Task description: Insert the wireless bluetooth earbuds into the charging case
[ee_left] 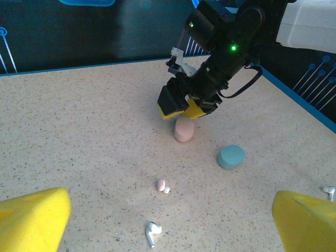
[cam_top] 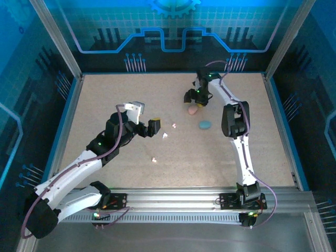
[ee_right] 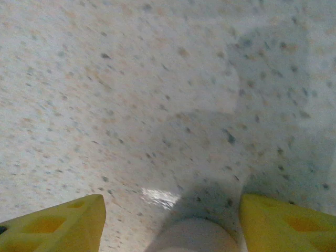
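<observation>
1. Top view: I am watching the right gripper (cam_top: 195, 100) hanging directly over the pink case (cam_top: 192, 111) on the speckled table (cam_top: 105, 105). The teal case (cam_top: 205, 124) is lying near the pink case, to its right and toward the arm bases. Three earbuds are lying loose to the left of the pink case: the first earbud (cam_top: 174, 125) near it, the second earbud (cam_top: 165, 135) a little farther out, and the third earbud (cam_top: 154, 159) well apart, closest to the bases. The left gripper (cam_top: 152, 127) is pointing toward the pink case from the left, just beside the second earbud. Its fingers are spread wide and holding nothing.

2. Left wrist view: I am looking across at the pink case (ee_left: 184, 129), with the right gripper (ee_left: 185, 109) just above its top. I cannot tell from here whether the pads are touching it. The teal case (ee_left: 231, 156) is sitting right of the pink case and nearer the camera. On the camera side of the pink case, a small pink piece (ee_left: 160, 184) is touching a tiny white piece (ee_left: 166, 190). A stemmed white earbud (ee_left: 153, 232) is lying nearer still, and an edge earbud (ee_left: 329, 191) is showing far off to the right. The left gripper's yellow fingers (ee_left: 34, 218) are sitting wide apart and empty.

3. Right wrist view: I am looking down at the pink case (ee_right: 197, 237), which is sitting between the right gripper's yellow fingers (ee_right: 58, 226). They are standing apart on either side of it, not clamping it.
</observation>
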You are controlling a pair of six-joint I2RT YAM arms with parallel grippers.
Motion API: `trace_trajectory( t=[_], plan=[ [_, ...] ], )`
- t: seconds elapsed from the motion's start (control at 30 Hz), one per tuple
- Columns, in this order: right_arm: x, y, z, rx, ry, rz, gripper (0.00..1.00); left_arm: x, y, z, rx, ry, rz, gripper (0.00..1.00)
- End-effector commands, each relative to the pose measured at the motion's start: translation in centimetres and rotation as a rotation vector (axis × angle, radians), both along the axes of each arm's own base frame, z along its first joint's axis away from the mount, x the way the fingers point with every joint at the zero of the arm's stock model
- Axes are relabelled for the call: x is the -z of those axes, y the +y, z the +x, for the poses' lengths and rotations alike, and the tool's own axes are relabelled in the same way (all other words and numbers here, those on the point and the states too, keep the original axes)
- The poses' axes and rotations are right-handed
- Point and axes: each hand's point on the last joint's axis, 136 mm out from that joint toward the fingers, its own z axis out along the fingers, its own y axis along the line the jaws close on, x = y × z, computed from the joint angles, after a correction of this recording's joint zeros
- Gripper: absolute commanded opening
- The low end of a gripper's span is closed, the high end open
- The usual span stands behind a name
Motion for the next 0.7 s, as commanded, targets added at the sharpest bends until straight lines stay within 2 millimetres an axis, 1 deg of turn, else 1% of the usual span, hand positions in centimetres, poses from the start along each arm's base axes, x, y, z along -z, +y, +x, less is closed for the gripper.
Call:
trace_trajectory(
  t=[0.0, 0.2, 0.4, 0.67],
  plan=[
    [1.0, 1.5, -1.1, -0.082, 0.052, 0.083, 0.66, -0.5, 0.4, -0.1, -0.004, -0.007, -0.009, 0.99],
    [-0.6, 2.0, -2.5, -0.112, 0.044, 0.102, 0.62, -0.5, 0.3, -0.1, -0.001, -0.003, -0.016, 0.99],
    [-1.8, 2.2, -4.1, -0.129, 0.048, 0.109, 0.61, -0.7, 0.0, -0.2, 0.008, 0.000, -0.032, 0.99],
    [-2.4, 2.6, -6.8, -0.148, 0.077, 0.114, 0.63, -0.6, -0.1, -0.3, 0.017, 0.010, -0.044, 0.99]
  ],
)
